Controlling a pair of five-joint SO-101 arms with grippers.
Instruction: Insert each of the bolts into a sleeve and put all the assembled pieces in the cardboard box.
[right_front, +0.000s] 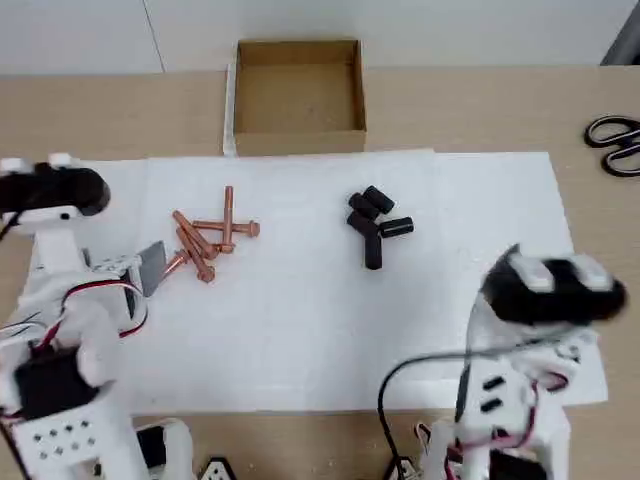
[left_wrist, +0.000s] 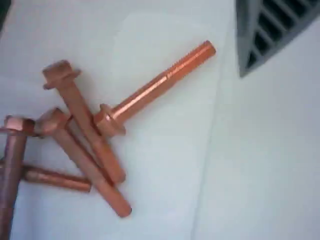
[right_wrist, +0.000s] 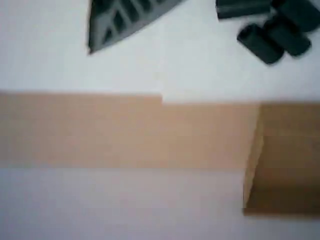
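Copper bolts (right_front: 212, 238) piled loose on left of white sheet (right_front: 300, 340); black sleeves (right_front: 374, 226) clustered mid-sheet, well apart. Cardboard box (right_front: 298, 143) at worktop (right_front: 480, 110) far edge, touching sheet. Left tool (right_front: 150, 268) just beside bolts, right tool (right_wrist: 107, 30) over sheet; grip width of either: can't tell.

No text, label, brand, number or sign can be read. The cardboard box (right_front: 300, 142) has plain brown walls, and the copper bolts (right_front: 210, 235) and black sleeves (right_front: 375, 222) carry no legible marks.
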